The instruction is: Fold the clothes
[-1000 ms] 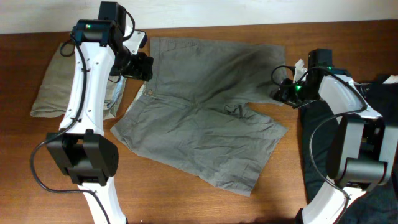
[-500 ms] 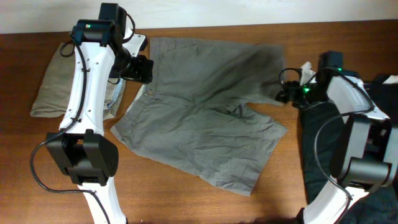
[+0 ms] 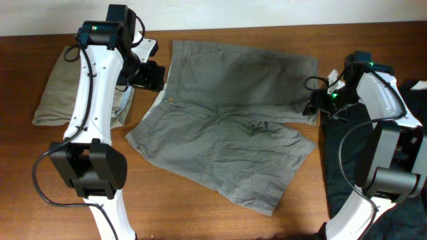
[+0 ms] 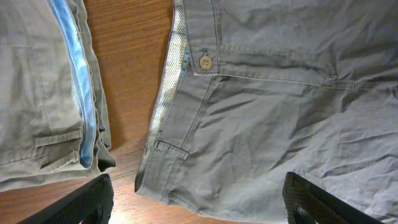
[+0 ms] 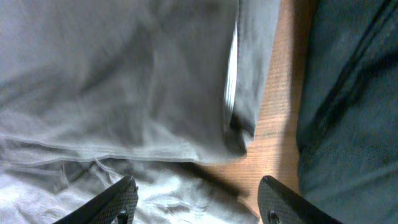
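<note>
The grey shorts lie spread flat in the middle of the table, waistband to the left, both legs to the right. My left gripper hovers at the waistband's far-left edge, open and empty. The left wrist view shows the button, the fly and the waistband corner between my open fingers. My right gripper is at the far leg's hem, open and empty. In the right wrist view the hem lies above my open fingers.
Folded khaki-beige shorts lie at the far left and also show in the left wrist view with a light blue inner band. A black garment lies at the right edge and shows in the right wrist view. Bare wood runs along the front.
The right gripper has moved right, and the shorts' far leg has been drawn out to the right and now lies flatter. The whole garment has shifted slightly right. The left arm has hardly moved.
</note>
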Available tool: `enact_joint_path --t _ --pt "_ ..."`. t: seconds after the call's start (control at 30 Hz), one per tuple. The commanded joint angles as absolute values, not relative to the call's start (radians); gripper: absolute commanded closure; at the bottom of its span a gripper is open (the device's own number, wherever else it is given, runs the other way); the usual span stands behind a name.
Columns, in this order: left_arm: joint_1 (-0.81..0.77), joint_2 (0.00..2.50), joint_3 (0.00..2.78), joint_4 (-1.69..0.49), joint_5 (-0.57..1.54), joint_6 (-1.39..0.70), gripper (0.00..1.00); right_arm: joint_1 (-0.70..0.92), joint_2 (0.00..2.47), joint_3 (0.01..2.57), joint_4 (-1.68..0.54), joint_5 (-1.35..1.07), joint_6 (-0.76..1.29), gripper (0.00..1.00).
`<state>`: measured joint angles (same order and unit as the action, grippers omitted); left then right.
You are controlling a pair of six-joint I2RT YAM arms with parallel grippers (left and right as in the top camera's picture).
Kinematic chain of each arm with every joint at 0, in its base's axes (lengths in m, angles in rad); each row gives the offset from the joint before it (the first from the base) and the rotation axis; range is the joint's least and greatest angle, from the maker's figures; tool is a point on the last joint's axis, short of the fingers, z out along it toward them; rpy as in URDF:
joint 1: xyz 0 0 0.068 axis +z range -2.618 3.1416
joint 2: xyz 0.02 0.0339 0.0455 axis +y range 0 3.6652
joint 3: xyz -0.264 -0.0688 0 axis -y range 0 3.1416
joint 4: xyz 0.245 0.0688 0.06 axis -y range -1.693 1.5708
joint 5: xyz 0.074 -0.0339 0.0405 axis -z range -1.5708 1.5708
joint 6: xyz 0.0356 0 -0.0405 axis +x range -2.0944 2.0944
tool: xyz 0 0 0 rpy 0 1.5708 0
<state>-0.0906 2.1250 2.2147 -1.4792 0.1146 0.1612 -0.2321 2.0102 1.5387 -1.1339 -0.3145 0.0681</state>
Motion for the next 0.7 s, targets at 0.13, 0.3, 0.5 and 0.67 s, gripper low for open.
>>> enact_joint_path --t 0.13,0.3,0.5,0.67 --pt "-0.089 2.117 2.090 -1.431 0.108 0.174 0.13 -0.178 1.988 1.517 -1.336 -0.326 0.060 0.36" --pt "-0.088 2.117 1.940 -1.385 0.107 0.174 0.13 -0.102 1.988 1.334 -1.199 -0.189 0.188 0.51" --pt "-0.078 2.117 1.750 -1.266 0.120 0.173 0.22 -0.200 1.988 1.295 -1.068 -0.025 0.297 0.96" --pt "-0.078 2.117 1.582 -1.078 0.147 0.147 0.28 -0.220 1.988 1.499 -1.139 -0.072 0.218 0.84"
